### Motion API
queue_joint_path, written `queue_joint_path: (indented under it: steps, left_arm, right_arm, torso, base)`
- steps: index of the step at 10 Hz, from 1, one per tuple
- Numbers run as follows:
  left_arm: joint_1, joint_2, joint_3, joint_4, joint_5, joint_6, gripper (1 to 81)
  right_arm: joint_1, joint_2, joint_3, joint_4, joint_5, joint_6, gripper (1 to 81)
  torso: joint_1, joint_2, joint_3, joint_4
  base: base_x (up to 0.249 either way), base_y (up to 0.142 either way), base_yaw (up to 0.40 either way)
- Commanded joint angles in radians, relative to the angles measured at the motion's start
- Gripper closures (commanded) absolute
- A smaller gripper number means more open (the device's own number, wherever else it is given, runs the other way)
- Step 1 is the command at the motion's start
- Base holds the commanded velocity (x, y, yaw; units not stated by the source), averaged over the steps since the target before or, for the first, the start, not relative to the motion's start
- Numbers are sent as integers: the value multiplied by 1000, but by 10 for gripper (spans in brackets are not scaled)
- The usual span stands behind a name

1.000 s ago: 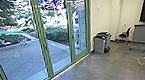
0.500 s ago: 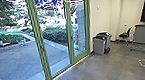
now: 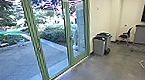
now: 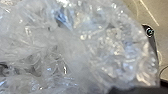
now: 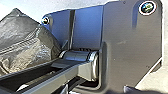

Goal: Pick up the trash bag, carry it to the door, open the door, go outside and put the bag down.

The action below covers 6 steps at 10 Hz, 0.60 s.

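Bins [image 3: 99, 45] stand between the glass door [image 3: 77, 30] and the chair [image 3: 125, 35].

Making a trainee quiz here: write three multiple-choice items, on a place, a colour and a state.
1. Where do the bins stand?
A) Outside on the paving
B) Indoors by the wall
C) On a chair

2. What colour is the door frame?
A) Red
B) White
C) Green

3. How does the clear bag look?
A) Crumpled
B) Smooth
C) Folded

1 B: inside the glass, along the wall.
2 C: it shows green around the glass.
3 A: creases cover it in the left wrist view.
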Motion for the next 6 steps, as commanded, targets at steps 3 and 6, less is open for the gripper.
queue_joint_path:
  steps: [3, 6]
  left_arm:
    - [-65, -1, 1, 5, 58, 7, 811]
    - [-65, -3, 1, 5, 56, 7, 811]
  right_arm:
    - [63, 3, 5, -1, -65, -4, 10]
    - [63, 6, -2, -1, -65, -4, 10]
  torso:
    - [0, 0, 0, 0]
    - [0, 0, 0, 0]
  base:
    - [179, -94, 0]
    - [182, -94, 0]
